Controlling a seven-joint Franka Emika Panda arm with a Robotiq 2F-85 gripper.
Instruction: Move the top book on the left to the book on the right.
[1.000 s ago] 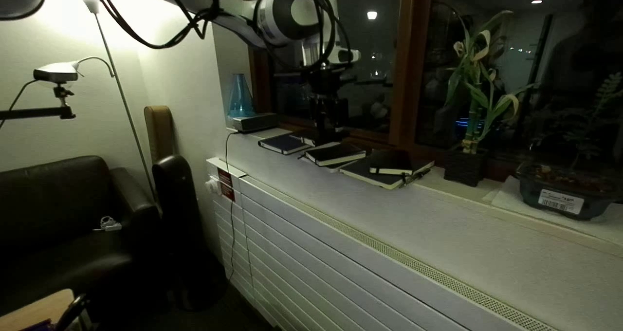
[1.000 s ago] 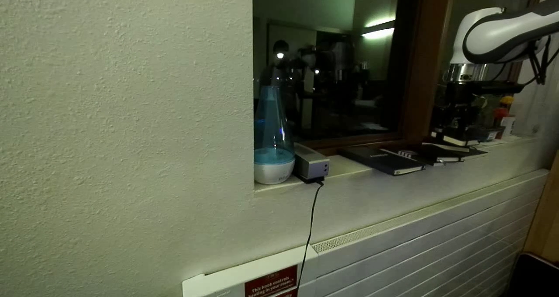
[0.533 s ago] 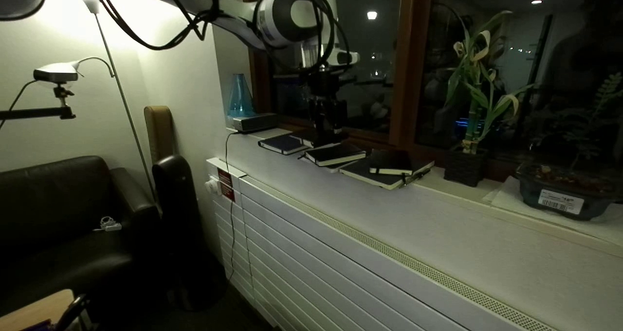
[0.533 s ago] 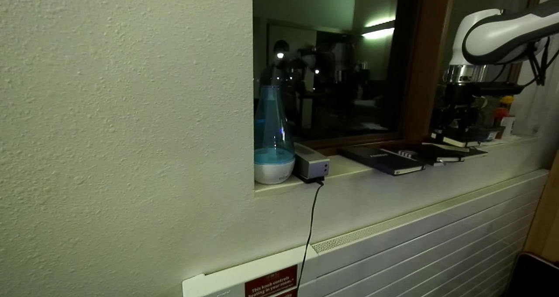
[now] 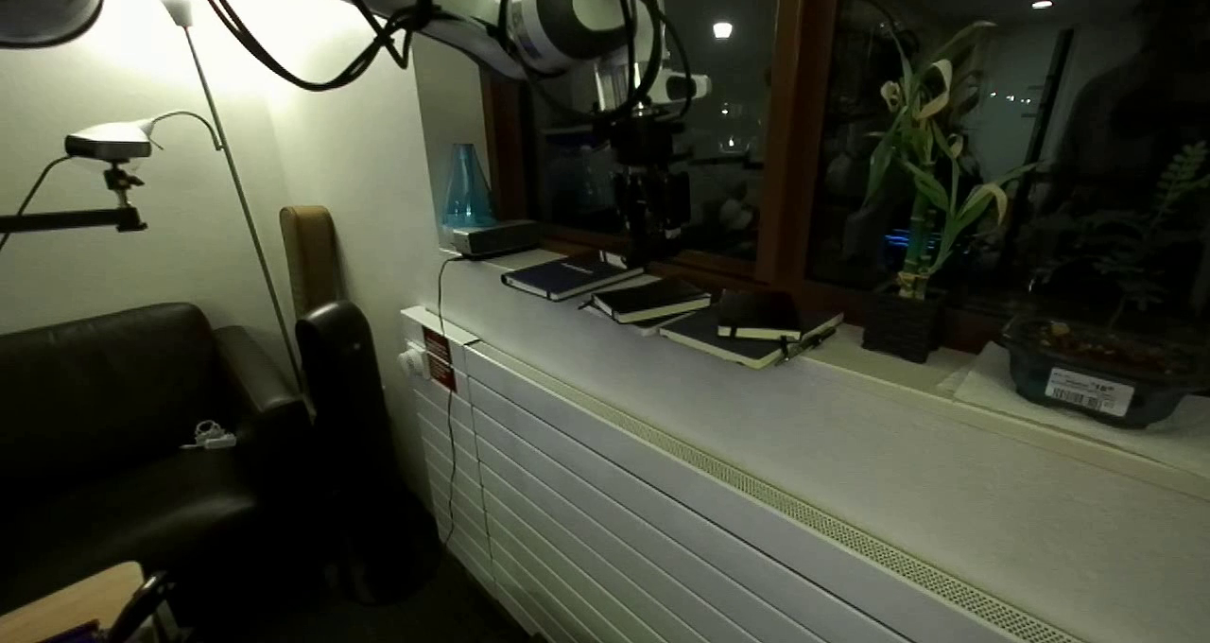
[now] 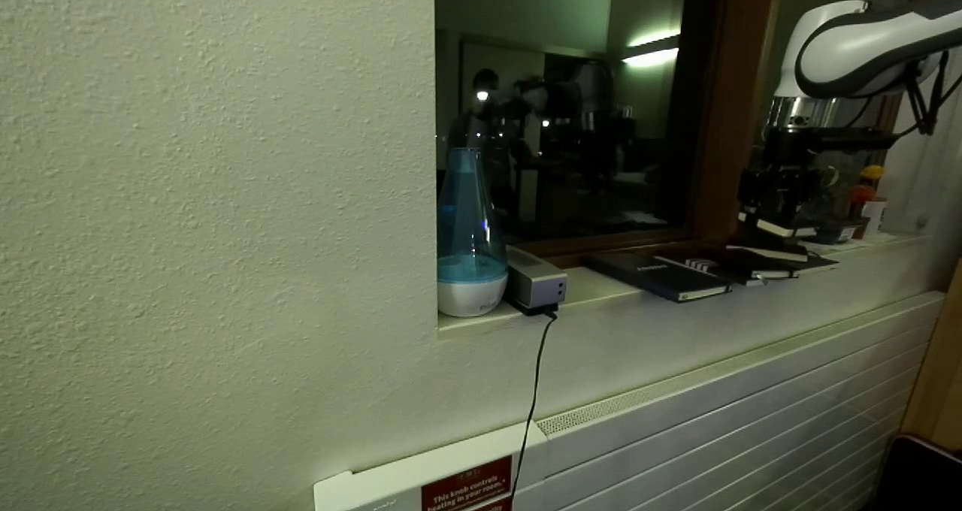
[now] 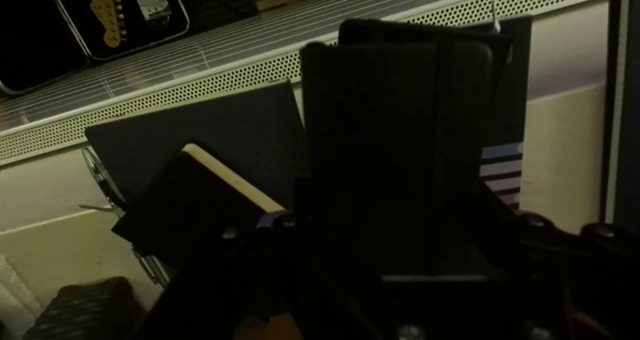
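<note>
My gripper (image 7: 395,200) is shut on the long sides of a black book (image 7: 380,115) in the wrist view. The held book's pale page edge shows under the gripper (image 6: 774,207) in an exterior view (image 6: 785,229) and beside the gripper (image 5: 652,236) in an exterior view (image 5: 614,259). It hangs above the middle stack. That stack has another black book (image 5: 652,298) on a grey book with coloured stripes (image 7: 502,167). To its right, a large dark book (image 5: 695,329) bears a small dark book (image 5: 761,312), set at an angle in the wrist view (image 7: 185,195).
A navy book (image 5: 567,276) lies left of the stacks. A grey box (image 6: 537,278) and blue-topped humidifier (image 6: 472,270) stand at the sill's end. A potted bamboo (image 5: 903,326) and plastic planter (image 5: 1097,378) stand to the right. The window frame (image 5: 789,199) rises behind.
Over the last half second my gripper has risen, and the black book has come up with it. More of the navy book now shows. The other books have not moved.
</note>
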